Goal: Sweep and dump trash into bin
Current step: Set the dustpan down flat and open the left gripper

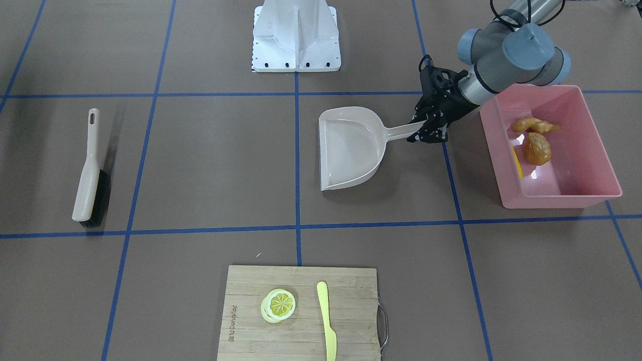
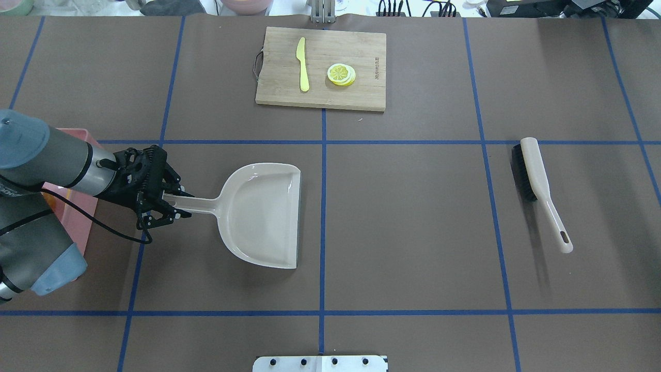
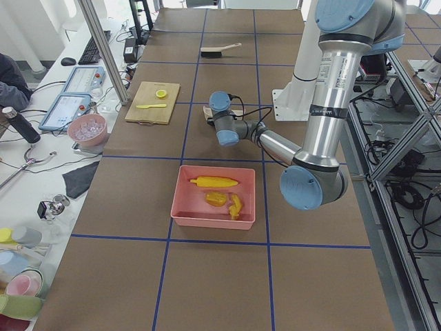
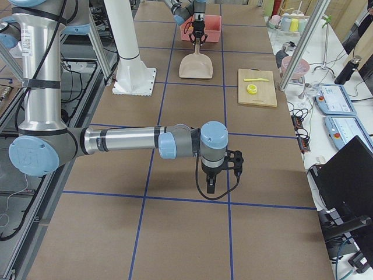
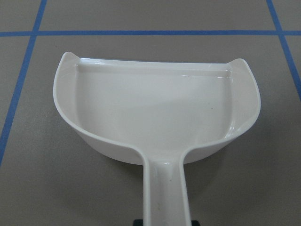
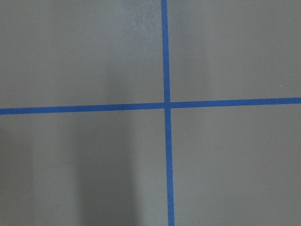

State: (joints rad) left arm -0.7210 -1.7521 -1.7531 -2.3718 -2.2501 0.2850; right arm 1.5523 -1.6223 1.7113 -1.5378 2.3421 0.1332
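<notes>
Lying inside the pink bin [image 1: 562, 200], all 3 trash pcs: corn cob [image 3: 214, 182], ginger root [image 1: 535, 125], potato [image 1: 536, 148]. Left gripper [image 2: 173, 206] at handle end of dustpan [image 2: 263, 217], jaws on both sides of it; clenched. Dustpan on table near bin. Right gripper [image 4: 211, 188] well apart, pointing down to table; jaws wide open.

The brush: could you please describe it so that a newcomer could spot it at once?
From overhead, take the brown table with its blue tape grid. On its right half, alone, lies the brush. Unlike the beige dustpan to its left, it is slim, with black bristles along one side and a hole in its handle.
</notes>
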